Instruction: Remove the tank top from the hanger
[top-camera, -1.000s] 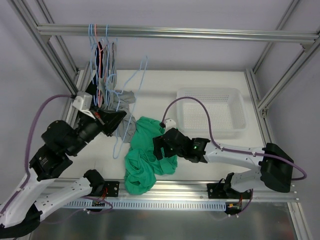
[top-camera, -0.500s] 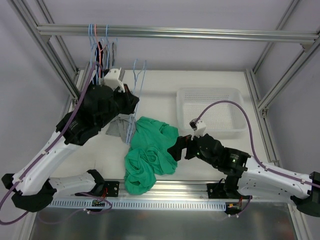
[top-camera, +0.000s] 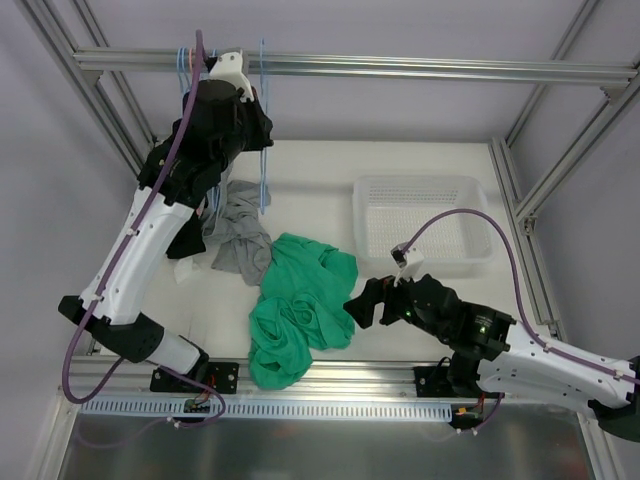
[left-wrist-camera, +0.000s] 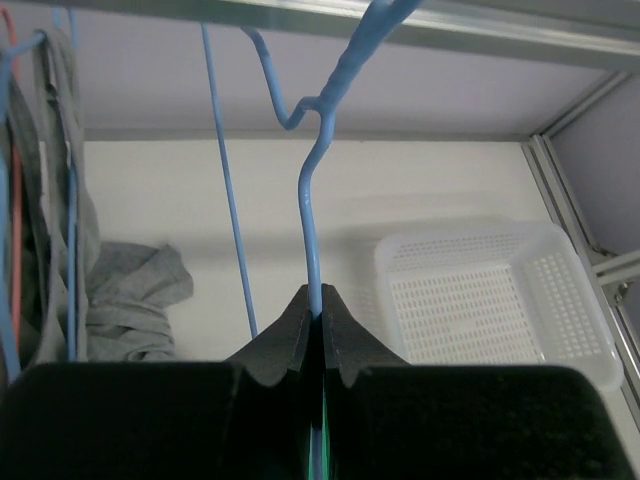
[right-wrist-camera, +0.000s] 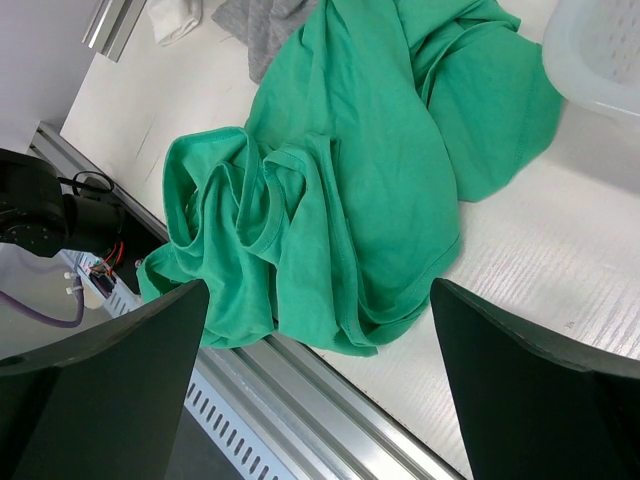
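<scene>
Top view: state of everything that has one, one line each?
hanger, bare, raised near the rail
left pincer, shut on hanger
tank top, off hanger, crumpled on the table
right pincer, open, empty, over tank top
basket, empty
grey garment, bunched on table

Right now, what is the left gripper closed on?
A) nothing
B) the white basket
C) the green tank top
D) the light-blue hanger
D: the left wrist view shows the left gripper pinching the wire of the hanger, while the tank top lies apart from it.
</scene>
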